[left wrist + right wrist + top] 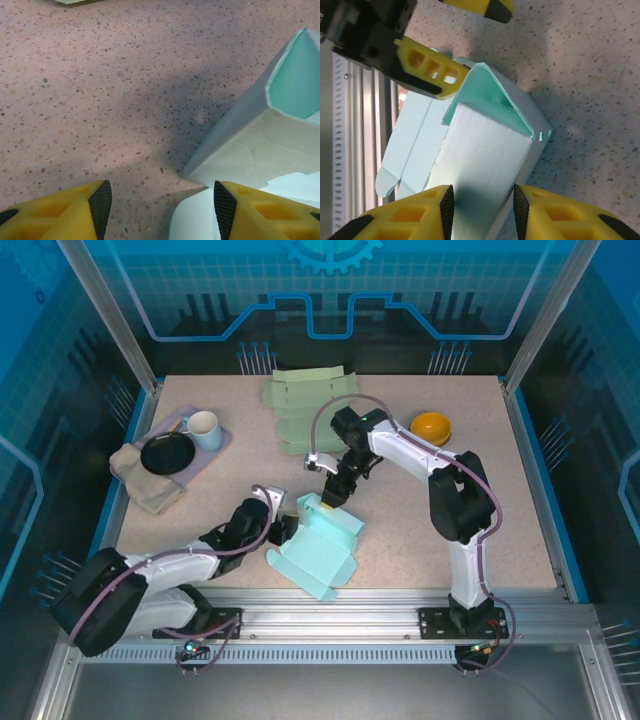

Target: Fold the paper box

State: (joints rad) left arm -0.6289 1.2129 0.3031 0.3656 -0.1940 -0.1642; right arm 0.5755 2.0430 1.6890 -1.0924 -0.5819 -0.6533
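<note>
The pale mint paper box (485, 150) looks matt and smooth, its card creased. The speckled beige counter (100, 90) has a stone-like, dull finish. Yellow plastic pincer fingers (420, 217) carry black rubbery pads.

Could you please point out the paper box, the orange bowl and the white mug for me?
paper box (322, 552): top view, its flat open panel.
orange bowl (431, 426): top view, its inside.
white mug (203, 428): top view, its side wall.

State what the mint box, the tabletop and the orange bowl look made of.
Mint box: thin matte card, judging by its crisp creases and die-cut tabs. Tabletop: speckled, stone-look laminate or composite, matte. Orange bowl: smooth and slightly glossy, probably plastic.
</note>
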